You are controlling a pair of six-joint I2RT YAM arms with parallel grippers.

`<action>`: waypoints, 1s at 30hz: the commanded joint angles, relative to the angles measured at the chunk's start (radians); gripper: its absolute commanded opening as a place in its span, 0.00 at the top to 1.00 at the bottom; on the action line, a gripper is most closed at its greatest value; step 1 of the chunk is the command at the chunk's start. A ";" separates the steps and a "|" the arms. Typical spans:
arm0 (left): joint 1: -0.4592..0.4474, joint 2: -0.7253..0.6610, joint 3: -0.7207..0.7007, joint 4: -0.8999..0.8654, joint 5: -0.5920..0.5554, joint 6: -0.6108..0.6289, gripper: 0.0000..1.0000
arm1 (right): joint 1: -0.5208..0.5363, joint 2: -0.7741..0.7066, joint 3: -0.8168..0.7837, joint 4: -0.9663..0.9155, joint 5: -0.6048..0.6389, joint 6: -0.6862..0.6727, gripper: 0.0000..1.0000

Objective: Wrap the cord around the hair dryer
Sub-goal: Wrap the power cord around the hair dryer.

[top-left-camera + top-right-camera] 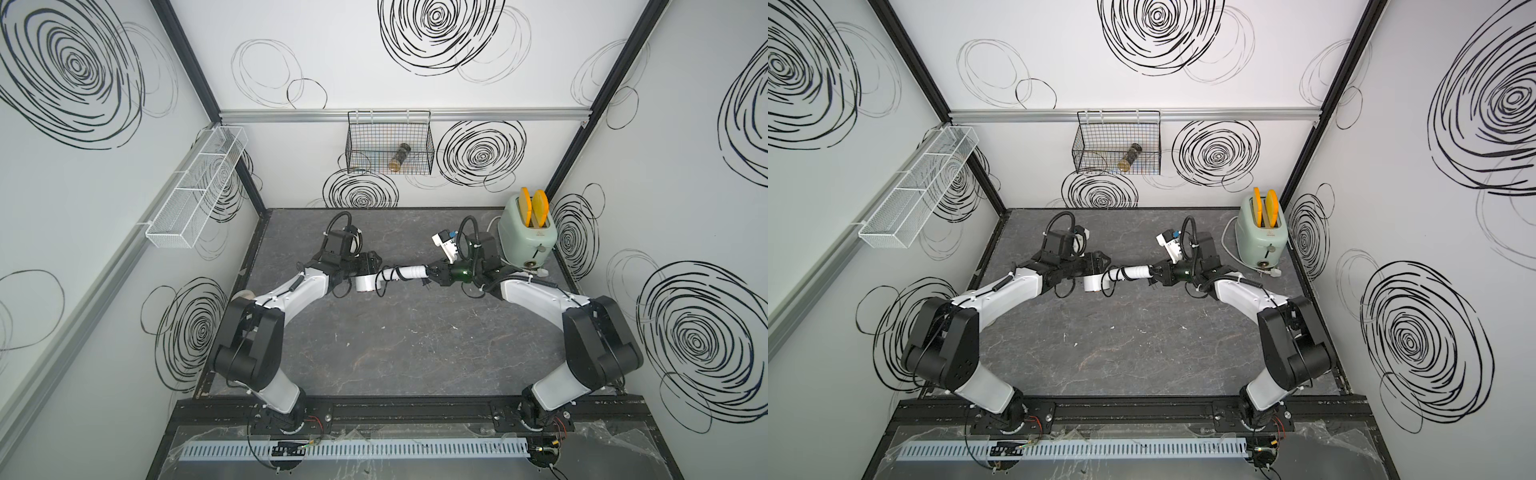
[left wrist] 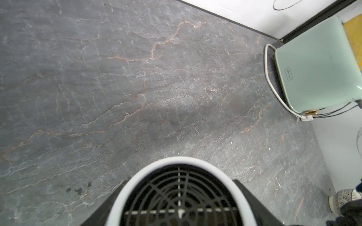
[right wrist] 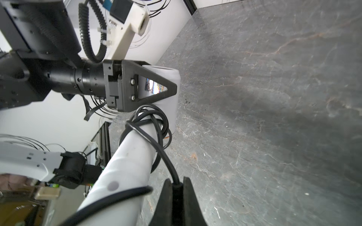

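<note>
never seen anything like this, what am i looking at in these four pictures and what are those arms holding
Two robot arms stand at the near edge of the table. The two wide pictures come from two cameras overhead; the other two come from cameras on the arms' wrists. The left hand clamps the head of a white hair dryer; its wrist picture looks over the head's black grille. The right hand is shut on the dryer's black cord, already looped a few times around the handle. A mint-green toaster with yellow slices stands in the far right corner.
</note>
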 commanded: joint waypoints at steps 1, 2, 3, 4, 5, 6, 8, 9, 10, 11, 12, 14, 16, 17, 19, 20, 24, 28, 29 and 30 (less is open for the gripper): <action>0.004 -0.032 0.016 0.076 -0.131 -0.122 1.00 | 0.010 0.023 -0.081 0.142 0.090 0.217 1.00; -0.005 -0.031 0.024 0.059 -0.169 -0.117 1.00 | 0.019 0.025 -0.101 0.179 0.104 0.250 1.00; -0.018 -0.027 0.038 0.037 -0.220 -0.101 1.00 | 0.028 0.025 -0.122 0.211 0.128 0.286 0.99; -0.033 -0.020 0.057 0.006 -0.276 -0.081 1.00 | 0.036 0.024 -0.144 0.243 0.159 0.325 0.99; -0.048 -0.011 0.074 -0.018 -0.328 -0.062 1.00 | 0.042 0.024 -0.165 0.277 0.185 0.365 0.98; -0.058 -0.004 0.084 -0.030 -0.363 -0.052 1.00 | 0.049 0.027 -0.181 0.300 0.205 0.398 0.98; -0.071 0.016 0.097 -0.045 -0.405 -0.047 1.00 | 0.065 0.039 -0.204 0.334 0.248 0.457 0.98; -0.077 0.028 0.103 -0.048 -0.424 -0.049 1.00 | 0.076 0.050 -0.202 0.328 0.274 0.474 0.97; -0.083 0.043 0.110 -0.051 -0.441 -0.048 1.00 | 0.088 0.068 -0.190 0.311 0.300 0.486 0.97; -0.087 0.059 0.119 -0.058 -0.453 -0.046 1.00 | 0.094 0.087 -0.176 0.295 0.312 0.491 0.97; -0.092 0.077 0.130 -0.065 -0.466 -0.043 1.00 | 0.101 0.113 -0.155 0.271 0.325 0.494 0.96; -0.093 0.115 0.151 -0.076 -0.480 -0.045 1.00 | 0.114 0.161 -0.112 0.228 0.341 0.488 0.96; -0.087 0.153 0.172 -0.082 -0.481 -0.055 1.00 | 0.125 0.205 -0.069 0.174 0.372 0.472 0.95; -0.085 0.168 0.181 -0.082 -0.477 -0.063 1.00 | 0.128 0.223 -0.055 0.157 0.383 0.467 0.95; -0.076 0.203 0.205 -0.082 -0.470 -0.088 1.00 | 0.134 0.260 -0.036 0.135 0.404 0.466 0.95; -0.073 0.219 0.217 -0.082 -0.465 -0.100 1.00 | 0.135 0.275 -0.031 0.128 0.410 0.472 0.94; -0.076 0.295 0.292 -0.098 -0.451 -0.139 1.00 | 0.149 0.311 -0.035 0.130 0.446 0.477 0.87; -0.091 0.364 0.363 -0.137 -0.476 -0.126 1.00 | 0.167 0.306 -0.044 0.120 0.490 0.452 0.59; -0.093 0.372 0.366 -0.136 -0.477 -0.124 1.00 | 0.167 0.301 -0.052 0.126 0.493 0.451 0.54; -0.094 0.379 0.366 -0.135 -0.477 -0.122 1.00 | 0.167 0.297 -0.064 0.140 0.492 0.452 0.50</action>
